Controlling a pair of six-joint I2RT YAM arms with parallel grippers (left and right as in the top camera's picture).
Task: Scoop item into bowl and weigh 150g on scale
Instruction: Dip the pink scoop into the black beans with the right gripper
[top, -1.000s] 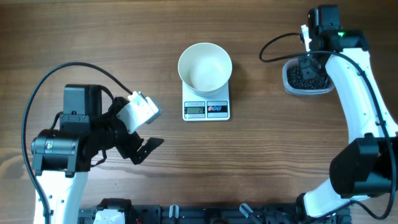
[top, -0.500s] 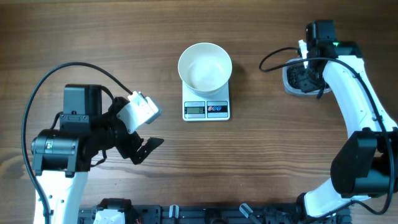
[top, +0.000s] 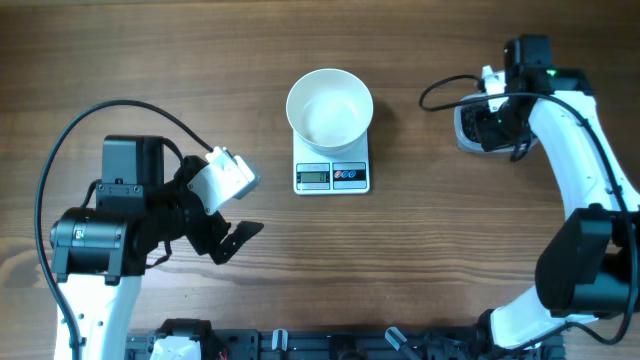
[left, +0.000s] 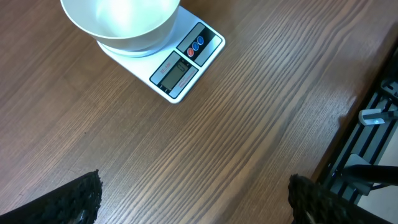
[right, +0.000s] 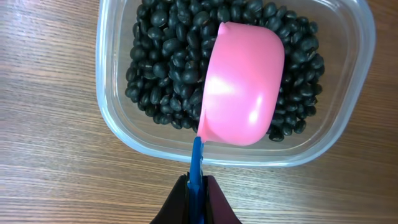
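Nearest the robot's base, the left gripper (left: 196, 205) hangs above the brown wooden table (left: 261, 112), its jaws spread wide with nothing between them. Beyond it, mid-table, the flat white rectangular kitchen scale (top: 332, 176) lies with its grey display (left: 174, 70) and its red and blue buttons (left: 194, 46) along the near edge. The round white bowl (top: 330, 108) sits on its far part. Off to the right, well apart from the scale, the right gripper (right: 196, 196) is pinched tight on the thin blue handle (right: 196, 158) of a glossy pink plastic scoop (right: 242, 87). The scoop lies over the small round black beans (right: 161, 68) heaped in a clear rounded-rectangle plastic tub (right: 115, 118)
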